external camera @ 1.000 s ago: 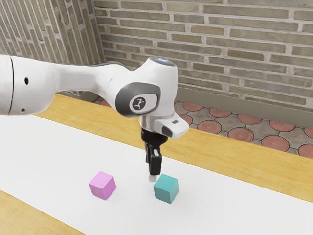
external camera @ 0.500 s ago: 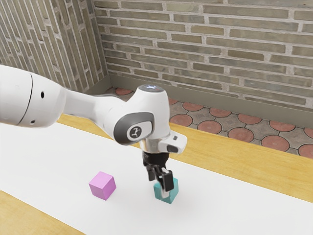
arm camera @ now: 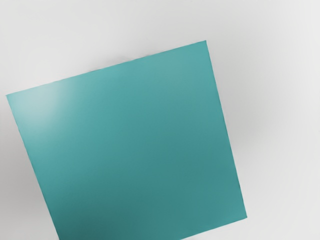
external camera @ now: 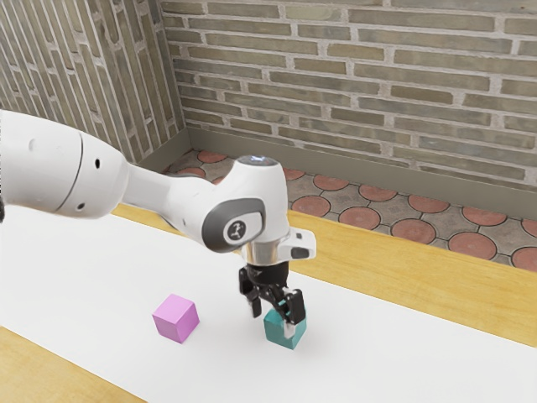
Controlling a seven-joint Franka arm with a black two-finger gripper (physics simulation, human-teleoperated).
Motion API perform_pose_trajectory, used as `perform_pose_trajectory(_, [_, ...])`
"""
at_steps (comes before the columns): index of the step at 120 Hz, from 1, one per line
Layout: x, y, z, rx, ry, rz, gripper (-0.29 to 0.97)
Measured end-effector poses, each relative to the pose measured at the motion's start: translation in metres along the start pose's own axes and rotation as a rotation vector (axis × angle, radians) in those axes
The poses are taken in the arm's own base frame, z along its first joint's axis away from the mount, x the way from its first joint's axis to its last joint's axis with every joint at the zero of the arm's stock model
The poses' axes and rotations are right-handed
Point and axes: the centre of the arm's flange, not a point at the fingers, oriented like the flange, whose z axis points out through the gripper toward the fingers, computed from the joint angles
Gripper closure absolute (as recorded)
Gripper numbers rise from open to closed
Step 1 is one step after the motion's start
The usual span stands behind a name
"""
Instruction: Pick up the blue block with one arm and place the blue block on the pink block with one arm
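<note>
Fingers (external camera: 294, 309) stand wide open, one each side of the blue block (external camera: 284, 335) on the worktop (external camera: 403, 336); the pink block (external camera: 175, 318) sits near.

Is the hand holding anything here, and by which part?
Nothing is held: the open hand straddles the blue block, which sits on the table.

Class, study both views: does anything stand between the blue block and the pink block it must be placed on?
Nothing visible does. Only bare white table lies between the blue block and the pink block. The tool is already down at the blue block, with nothing between them.
</note>
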Motion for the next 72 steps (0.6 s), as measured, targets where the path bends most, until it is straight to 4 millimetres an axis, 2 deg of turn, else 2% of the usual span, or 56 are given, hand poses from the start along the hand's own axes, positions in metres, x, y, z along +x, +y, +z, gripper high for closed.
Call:
perform_pose_trajectory(34, [0.018,-0.007,0.021,-0.009,-0.02,-0.067,0.0])
perform_pose_trajectory(72, [0.039,-0.016,0.027,-0.005,-0.011,-0.114,0.02])
